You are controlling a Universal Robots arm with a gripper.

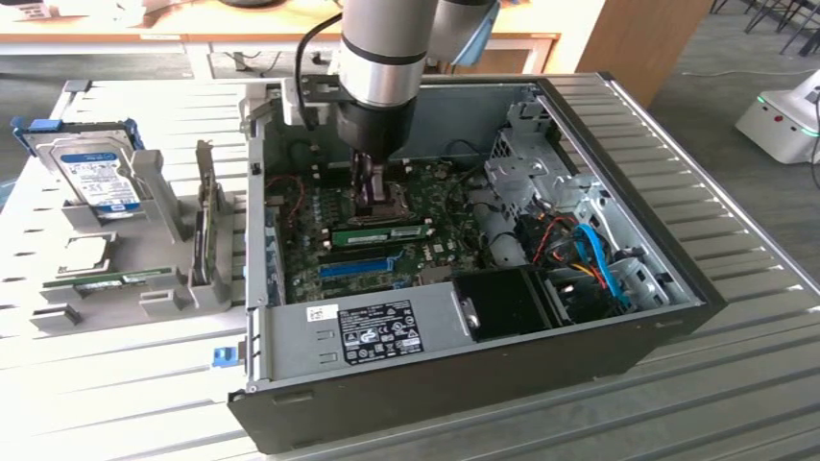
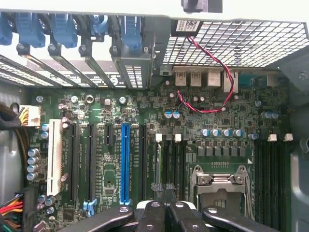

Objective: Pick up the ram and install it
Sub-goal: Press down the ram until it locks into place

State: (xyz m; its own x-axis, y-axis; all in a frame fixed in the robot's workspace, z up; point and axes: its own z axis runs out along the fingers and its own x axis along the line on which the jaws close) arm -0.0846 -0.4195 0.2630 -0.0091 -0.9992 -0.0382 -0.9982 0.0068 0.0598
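The open case (image 1: pixel 666 298) lies on a slatted table (image 1: pixel 717 403) with its motherboard (image 1: pixel 307 269) facing up. In the exterior view, at 9 o'clock from the case, a rack (image 1: pixel 173 192) holds a hard drive (image 1: pixel 96 178), an upright card (image 1: pixel 203 206) and a spare green stick (image 1: pixel 122 280). A white machine (image 1: pixel 782 115) stands at 2 o'clock.

Inside the case, a black fan shroud (image 1: pixel 506 303) and blue cables (image 1: pixel 596 254) crowd the 4 o'clock corner. The arm (image 1: pixel 384 58) drops straight in from 12.

The ram (image 1: pixel 384 233) sits on the board just at 12 o'clock of the blue slot (image 1: pixel 359 266). In the wrist view it shows edge-on (image 2: pixel 157 162), between the blue slot (image 2: pixel 125 164) and the CPU socket (image 2: pixel 219 186).

The gripper (image 1: pixel 373 202) (image 2: pixel 164 187) is closed, pads together, right over the ram's edge. I cannot tell whether it pinches the ram or only touches it.
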